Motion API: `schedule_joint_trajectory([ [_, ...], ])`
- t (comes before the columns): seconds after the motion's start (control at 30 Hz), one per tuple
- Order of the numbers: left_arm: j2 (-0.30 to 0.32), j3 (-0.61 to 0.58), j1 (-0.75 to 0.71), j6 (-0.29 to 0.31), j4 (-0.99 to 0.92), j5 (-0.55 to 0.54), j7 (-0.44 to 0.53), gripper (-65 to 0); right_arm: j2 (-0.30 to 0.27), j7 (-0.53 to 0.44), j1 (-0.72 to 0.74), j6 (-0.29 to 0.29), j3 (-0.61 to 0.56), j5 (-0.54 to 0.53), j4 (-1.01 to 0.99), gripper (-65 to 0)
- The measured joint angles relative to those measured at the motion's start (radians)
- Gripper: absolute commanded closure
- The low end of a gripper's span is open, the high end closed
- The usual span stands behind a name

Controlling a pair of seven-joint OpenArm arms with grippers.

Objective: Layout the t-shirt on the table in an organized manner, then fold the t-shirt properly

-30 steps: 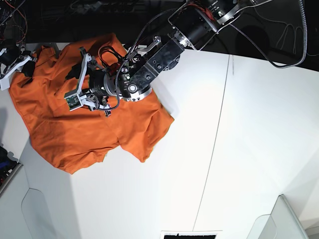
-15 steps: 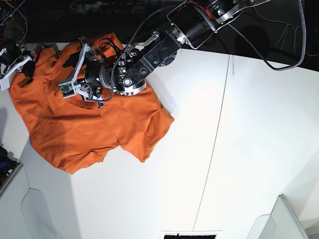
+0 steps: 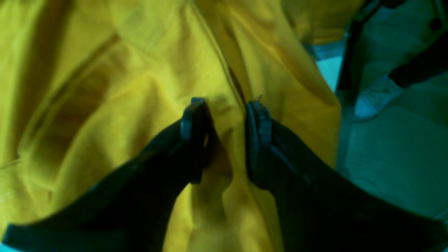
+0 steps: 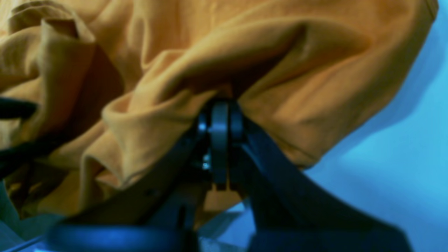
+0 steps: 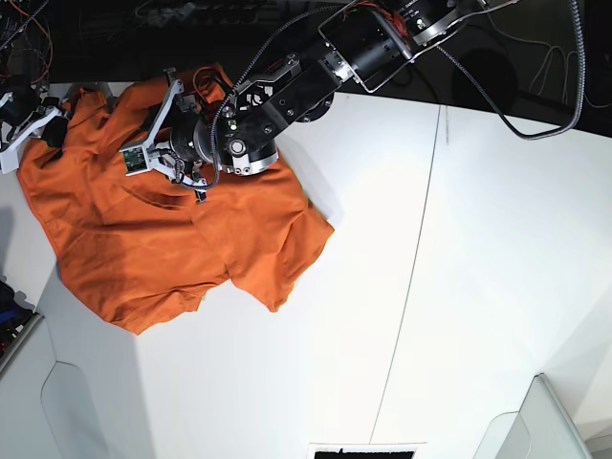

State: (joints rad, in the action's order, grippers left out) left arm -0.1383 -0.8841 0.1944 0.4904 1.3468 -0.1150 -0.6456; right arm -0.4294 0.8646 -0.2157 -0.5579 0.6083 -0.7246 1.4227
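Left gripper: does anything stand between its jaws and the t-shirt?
Nothing visible does. The left gripper sits directly on the t-shirt, jaws apart with a ridge of fabric between them. The right gripper is shut on another fold.

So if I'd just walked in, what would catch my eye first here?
Probably the bright orange t-shirt, lying rumpled on the left part of the big white table. Next, the black arm reaching in from the top, its left gripper down on the cloth with a ridge of fabric between its parted jaws. At the shirt's far left edge, the right gripper is shut on a fold of the shirt.
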Motion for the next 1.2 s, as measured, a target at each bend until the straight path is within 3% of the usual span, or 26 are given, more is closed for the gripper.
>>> schedule_joint_trajectory([
  [0.03, 0.0, 0.0, 0.0, 0.001, -0.002, 0.015, 0.01, -18.9, 0.0, 0.0, 0.0, 0.0, 0.0, 0.0, 0.0, 0.0],
  [0.13, 0.0, 0.001, 0.0, 0.0, -0.003, 0.039, 0.015, -1.7, 0.0, 0.0, 0.0, 0.0, 0.0, 0.0, 0.0, 0.0],
  [0.17, 0.0, 0.001, 0.0, 0.0, -0.003, 0.042, 0.015, 0.0, 0.0, 0.0, 0.0, 0.0, 0.0, 0.0, 0.0, 0.0],
  [0.3, 0.0, 0.001, 0.001, 0.0, -0.003, 0.073, 0.014, 0.0, 0.0, 0.0, 0.0, 0.0, 0.0, 0.0, 0.0, 0.0],
  [0.5, 0.0, 0.089, 0.006, -0.007, 0.114, 0.053, -0.115, 0.0, 0.0, -0.006, 0.0, 0.0, 0.0, 0.002, 0.0, 0.0],
  [0.57, 0.013, 0.14, 0.009, -0.008, 0.185, 0.002, -0.117, 0.0, 0.0, -0.007, 0.0, 0.0, 0.0, 0.003, -0.001, 0.0],
  [0.7, 0.113, 0.282, -0.008, -0.004, 0.294, -0.095, -0.13, 0.0, 0.0, -0.008, 0.0, 0.0, 0.0, 0.008, -0.001, 0.0],
  [0.87, 0.242, 0.474, -0.103, 0.079, 0.368, -0.299, -0.2, 0.0, 0.0, -0.018, 0.003, 0.0, 0.0, 0.023, -0.001, 0.0],
  [1.07, 0.307, 0.7, -0.29, 0.199, 0.435, -0.55, -0.201, 0.0, 0.0, -0.033, 0.003, 0.0, 0.0, 0.024, -0.002, 0.0],
  [1.2, 0.315, 0.88, -0.425, 0.197, 0.462, -0.71, -0.249, 0.0, 0.0, -0.035, 0.006, 0.0, 0.0, 0.026, -0.003, 0.0],
])
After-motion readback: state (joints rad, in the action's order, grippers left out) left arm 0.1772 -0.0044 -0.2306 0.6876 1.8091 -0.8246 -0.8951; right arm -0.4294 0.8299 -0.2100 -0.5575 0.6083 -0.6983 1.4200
